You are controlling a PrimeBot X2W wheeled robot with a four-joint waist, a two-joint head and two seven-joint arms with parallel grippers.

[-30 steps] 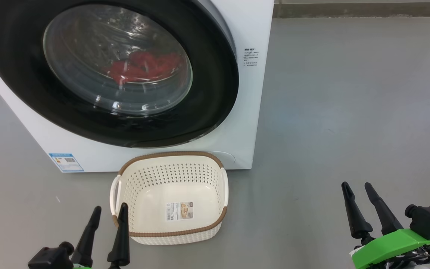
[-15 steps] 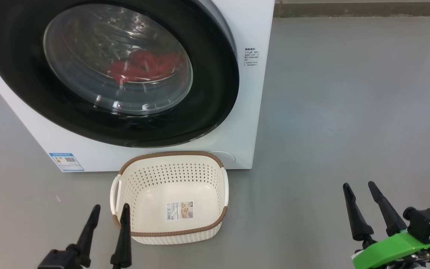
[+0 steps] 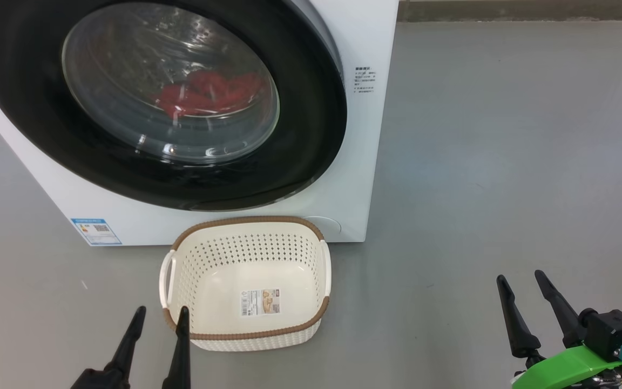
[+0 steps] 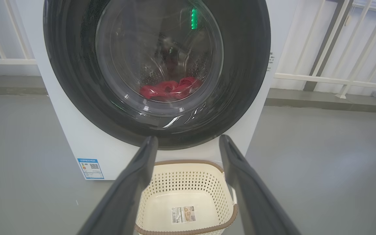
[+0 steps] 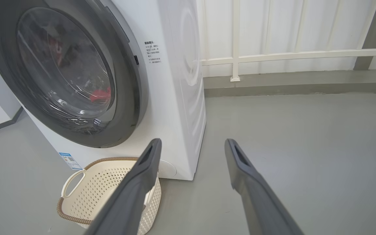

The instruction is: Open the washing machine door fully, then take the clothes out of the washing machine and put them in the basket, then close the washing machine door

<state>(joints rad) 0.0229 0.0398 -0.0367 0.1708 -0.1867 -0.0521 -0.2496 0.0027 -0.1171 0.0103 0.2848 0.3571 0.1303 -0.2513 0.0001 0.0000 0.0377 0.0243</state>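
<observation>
The white washing machine stands at the upper left of the head view, its washing machine door shut flat against the front. Through the glass porthole I see red clothes lying in the drum; the same clothes show in the left wrist view. The cream basket sits empty on the floor just before the machine. My left gripper is open at the basket's near-left corner, above the floor. My right gripper is open far right, over bare floor.
Grey floor stretches to the right of the machine. A white railing and a low kerb run along the wall behind. A blue label sticker marks the machine's lower left corner.
Both grippers have sunk a little lower in the head view and stay open. The view has shifted slightly. Door, clothes and basket are as before.
</observation>
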